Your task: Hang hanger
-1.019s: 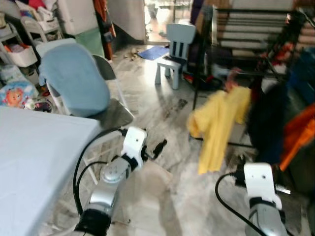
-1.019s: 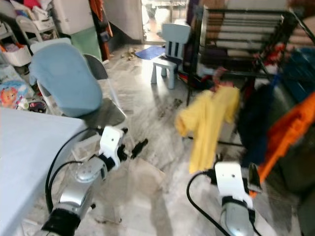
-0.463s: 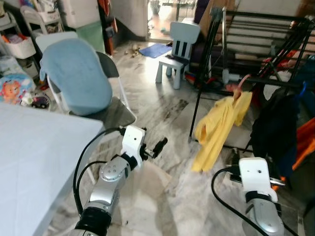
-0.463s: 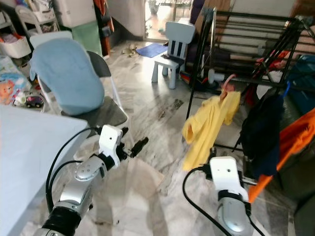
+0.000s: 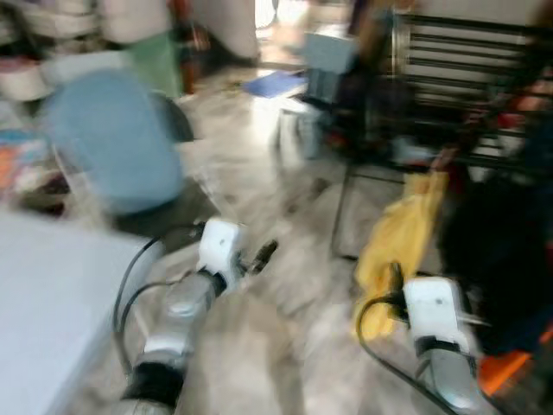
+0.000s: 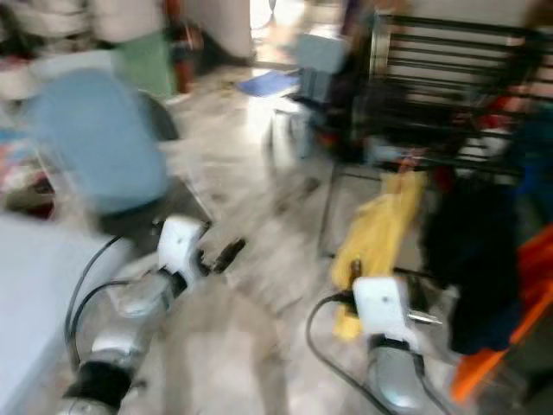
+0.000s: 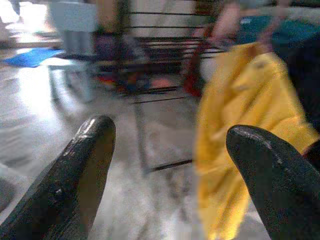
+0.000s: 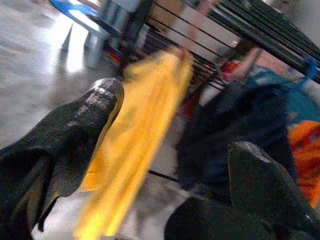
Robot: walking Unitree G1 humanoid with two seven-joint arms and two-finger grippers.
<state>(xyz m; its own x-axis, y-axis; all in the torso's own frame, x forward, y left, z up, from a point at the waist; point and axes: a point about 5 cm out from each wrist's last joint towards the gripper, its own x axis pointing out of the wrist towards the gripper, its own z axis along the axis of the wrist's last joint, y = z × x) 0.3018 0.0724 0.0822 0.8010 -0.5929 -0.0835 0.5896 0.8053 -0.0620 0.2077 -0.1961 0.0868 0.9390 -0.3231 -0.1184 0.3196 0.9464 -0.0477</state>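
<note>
A cluttered, blurred room with a marble floor (image 5: 285, 346). Near left lies a pale tabletop (image 5: 43, 320); both end effectors, left (image 7: 170, 165) and right (image 8: 170, 155), hang spread apart and empty. Farther right, the yellow garment (image 5: 397, 251) hangs, apparently on its hanger, from the black drying rack (image 5: 467, 95), likely already hung to dry

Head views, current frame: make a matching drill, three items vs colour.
Items:
1. garment on the hanger
2. cloth over the chair back
3. garment at the far right, low

Colours:
a. blue
b. orange
c. yellow

Pairs: 1-c, 2-a, 3-b
</note>
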